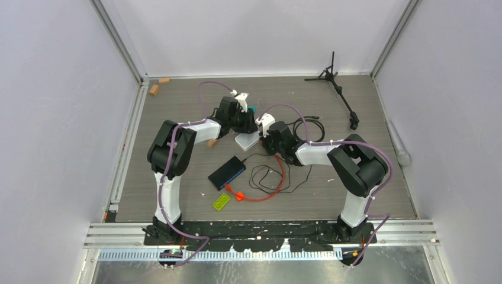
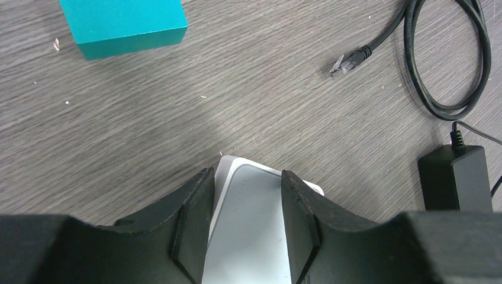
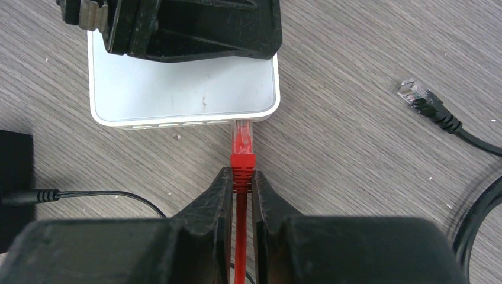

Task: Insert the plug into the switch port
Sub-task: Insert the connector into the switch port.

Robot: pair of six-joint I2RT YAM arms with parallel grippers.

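The white switch (image 3: 183, 89) lies flat on the table, its ports on the side facing my right wrist camera. My left gripper (image 2: 245, 195) is shut on the switch (image 2: 251, 231), one finger over its top, the other at its side. My right gripper (image 3: 241, 177) is shut on the ribbed boot of the red plug (image 3: 243, 142). The plug's clear tip sits at the rightmost port of the switch, touching or just inside it. The red-orange cable (image 1: 278, 177) trails back toward the near edge. In the top view both grippers meet at the switch (image 1: 247, 141).
A black cable with a loose plug (image 3: 423, 100) lies right of the switch. A flat black box sits close by, a teal block (image 2: 121, 23) beyond. A yellow-green piece (image 1: 222, 202) and a black tripod (image 1: 337, 89) lie around.
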